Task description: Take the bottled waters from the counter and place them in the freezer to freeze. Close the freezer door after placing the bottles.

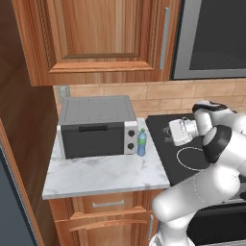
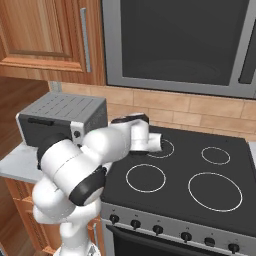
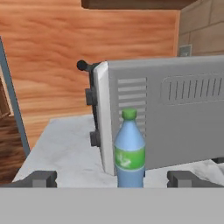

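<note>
Hand view: fingers (image 3: 113,178) spread, green-capped bottle (image 3: 129,151) between, upright beside toaster oven (image 3: 175,113).

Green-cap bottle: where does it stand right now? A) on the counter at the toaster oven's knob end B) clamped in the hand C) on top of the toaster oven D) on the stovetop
A: the green-cap bottle stands upright on the marbled counter right beside the toaster oven, at its knob end; the open hand is short of it, fingertips either side.
</note>
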Tool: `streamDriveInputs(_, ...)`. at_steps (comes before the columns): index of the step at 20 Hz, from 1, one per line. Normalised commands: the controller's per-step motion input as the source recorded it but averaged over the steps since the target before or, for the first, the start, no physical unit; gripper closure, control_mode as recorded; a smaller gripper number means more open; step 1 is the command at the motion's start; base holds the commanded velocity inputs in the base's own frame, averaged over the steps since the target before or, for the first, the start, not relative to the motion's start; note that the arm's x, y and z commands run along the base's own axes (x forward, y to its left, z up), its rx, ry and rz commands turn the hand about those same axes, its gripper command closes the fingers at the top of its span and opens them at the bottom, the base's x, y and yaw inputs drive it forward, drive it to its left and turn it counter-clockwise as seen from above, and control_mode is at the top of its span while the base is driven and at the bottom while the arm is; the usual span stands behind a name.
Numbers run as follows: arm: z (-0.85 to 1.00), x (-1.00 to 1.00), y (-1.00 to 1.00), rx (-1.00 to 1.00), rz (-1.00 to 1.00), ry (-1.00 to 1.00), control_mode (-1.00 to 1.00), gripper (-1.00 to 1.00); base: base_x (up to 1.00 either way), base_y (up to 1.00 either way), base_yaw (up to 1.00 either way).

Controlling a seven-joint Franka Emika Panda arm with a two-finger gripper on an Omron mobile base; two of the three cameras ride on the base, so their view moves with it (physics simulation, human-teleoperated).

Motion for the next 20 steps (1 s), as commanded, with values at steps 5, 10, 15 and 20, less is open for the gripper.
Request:
streamDriveInputs(5,-0.12,0.29,0.11,0.0,0.0,0.0,-1.0,-1.0,0.0,0.0,0.0)
streamDriveInputs(10,-0.17,0.11,0.14,0.0,0.0,0.0,-1.0,-1.0,0.0,0.0,0.0)
streamDriveInputs(15,-0.23,0.13,0.14,0.0,0.0,0.0,-1.0,-1.0,0.0,0.0,0.0)
streamDriveInputs(20,-0.19,0.05,0.12,0.0,0.0,0.0,-1.0,-1.0,0.0,0.0,0.0)
